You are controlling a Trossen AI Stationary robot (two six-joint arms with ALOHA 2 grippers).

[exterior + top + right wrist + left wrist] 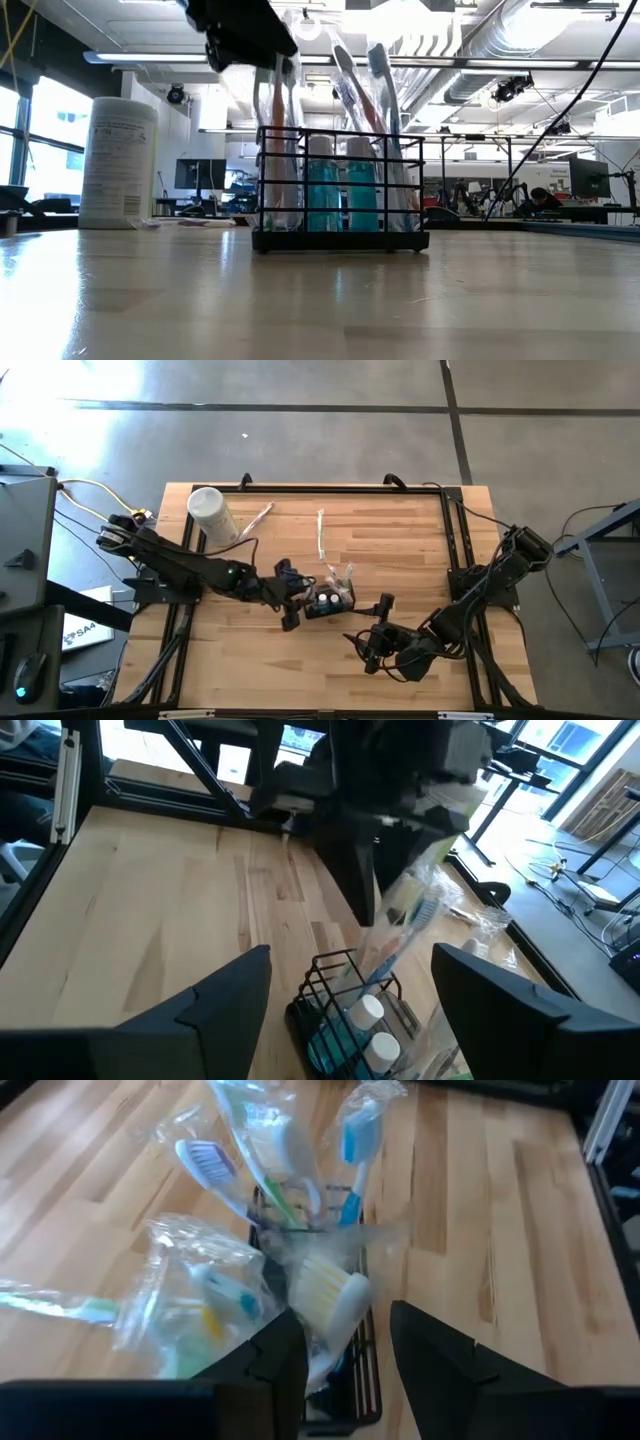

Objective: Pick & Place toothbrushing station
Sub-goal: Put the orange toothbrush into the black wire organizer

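- Left dark arm's end effector (291, 600): reaching toward mid-worktop, fingers (270, 1365) parted, poised low over centre.
- Right dark arm's end effector (372, 645): angled inward, near front edge, fingers (225, 990) spread wide, empty.

left claw (245, 40) cut off by low view's top edge, brush heads blurred in plastic wrap, holder (345, 1380) base hid behind left wrist fingers (285, 1360), canister (118, 160) label unreadable

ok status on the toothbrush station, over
Left tool over the rack's end, jaws apart around a wrapped toothbrush. Right tool open, waiting off to the side. Toothbrushing station upright mid-table, already loaded. Two wrapped brushes still loose behind it.
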